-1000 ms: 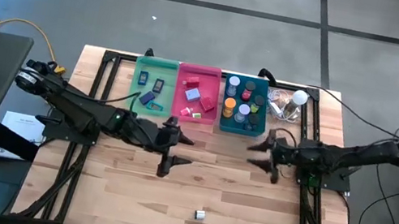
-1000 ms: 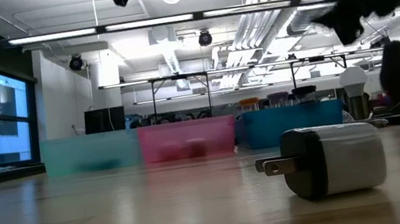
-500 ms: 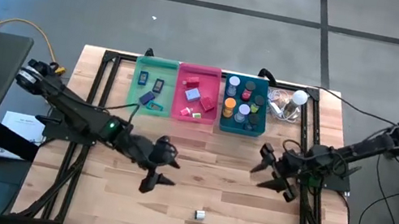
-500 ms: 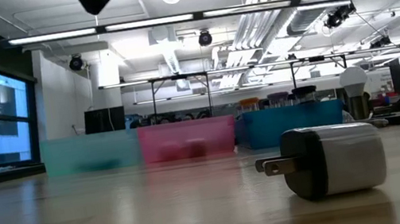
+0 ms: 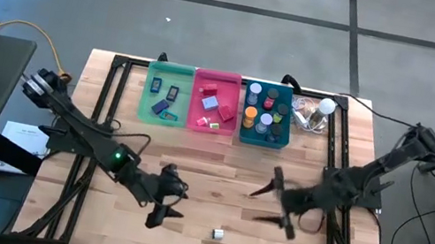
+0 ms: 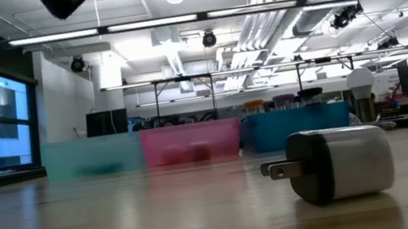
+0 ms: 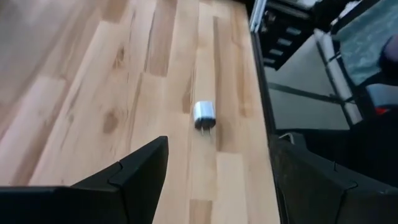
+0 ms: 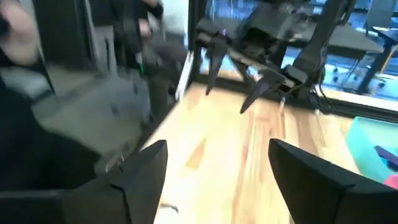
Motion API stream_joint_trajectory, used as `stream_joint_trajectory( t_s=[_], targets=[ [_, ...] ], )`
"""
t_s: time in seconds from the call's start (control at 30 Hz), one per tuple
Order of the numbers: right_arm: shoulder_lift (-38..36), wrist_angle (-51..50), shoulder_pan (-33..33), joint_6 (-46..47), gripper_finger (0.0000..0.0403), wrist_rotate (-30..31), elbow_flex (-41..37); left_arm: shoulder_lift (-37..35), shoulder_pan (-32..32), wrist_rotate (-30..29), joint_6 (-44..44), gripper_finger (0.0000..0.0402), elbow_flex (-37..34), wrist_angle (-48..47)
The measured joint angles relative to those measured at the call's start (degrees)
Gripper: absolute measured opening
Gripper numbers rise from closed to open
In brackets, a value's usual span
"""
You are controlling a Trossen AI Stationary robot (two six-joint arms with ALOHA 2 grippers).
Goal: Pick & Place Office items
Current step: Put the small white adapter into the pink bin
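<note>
Pale wooden table (image 5: 211,211) with visible grain, faintly sheeny – smooth plug adapter (image 6: 341,161), silvery shell, dark matt face, metal prongs – translucent plastic bins (image 6: 192,142).

Open tools (image 5: 165,199) (image 5: 275,200) flanking plug (image 5: 217,233)

Bare wood around the charger (image 5: 217,233), both grippers (image 5: 166,202) (image 5: 273,205) flanking it, bins (image 5: 213,103) well behind.

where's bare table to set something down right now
Bare wood lies along the near edge either side of the wall charger, and between the bins and both open grippers. Crowded: the green bin, pink bin, teal bin and bulb clutter along the far edge.
</note>
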Motion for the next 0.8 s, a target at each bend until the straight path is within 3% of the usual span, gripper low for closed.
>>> stream_joint_trajectory(
  t_s=[0.37, 0.8],
  targets=[
    [23.4, -20.5, 6.2, 4.3, 0.0270, 6.5, 19.8, 5.1, -0.7, 0.8, -9.5, 0.0276, -0.1, 0.4],
    [36.8, -19.7, 6.1, 10.8, 0.0270, 3.2, 22.9, 5.2, -2.7, -2.6, -8.6, 0.0276, -0.1, 1.8]
  ],
)
